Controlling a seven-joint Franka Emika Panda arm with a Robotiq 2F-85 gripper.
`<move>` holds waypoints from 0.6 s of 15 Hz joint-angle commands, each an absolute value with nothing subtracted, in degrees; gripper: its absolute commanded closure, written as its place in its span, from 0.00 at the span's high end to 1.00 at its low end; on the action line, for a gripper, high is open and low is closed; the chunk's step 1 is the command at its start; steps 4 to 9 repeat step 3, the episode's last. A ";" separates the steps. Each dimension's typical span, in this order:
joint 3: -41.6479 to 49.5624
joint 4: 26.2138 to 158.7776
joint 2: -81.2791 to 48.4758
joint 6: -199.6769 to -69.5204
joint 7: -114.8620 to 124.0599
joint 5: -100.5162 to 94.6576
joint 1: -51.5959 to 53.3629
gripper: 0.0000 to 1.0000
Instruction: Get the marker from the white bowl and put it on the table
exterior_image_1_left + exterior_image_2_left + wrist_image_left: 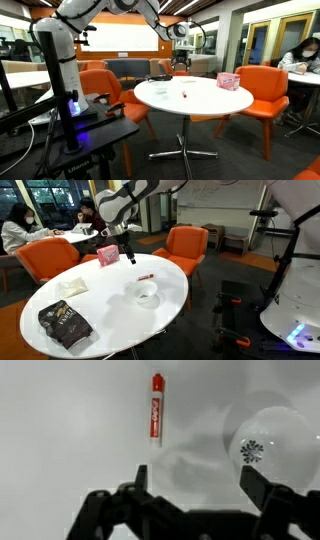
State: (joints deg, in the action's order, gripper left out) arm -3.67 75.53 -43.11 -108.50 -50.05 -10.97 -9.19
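Observation:
The marker [156,408], a short red pen with a white end, lies flat on the white table [60,430], outside the bowl. It shows as a small red stick in both exterior views [185,95] [146,278]. The white bowl [262,440] [147,297] sits on the table close beside it and looks empty. My gripper [198,485] is open and empty. It hangs well above the table [128,255] [181,62], looking down on the marker and bowl, and touches neither.
A pink patterned box [108,254] [228,81] stands near the table's edge. A black bag [65,323] and a white cloth [70,287] lie on the table top. Orange chairs [262,88] ring the table. The black robot stand [85,125] is close by.

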 commanded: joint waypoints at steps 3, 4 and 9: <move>-4.60 86.36 -33.03 -108.60 -51.44 -9.38 -9.43 1.00; -4.60 86.36 -33.03 -108.60 -51.44 -9.38 -9.43 1.00; -4.60 86.36 -33.03 -108.60 -51.44 -9.38 -9.43 1.00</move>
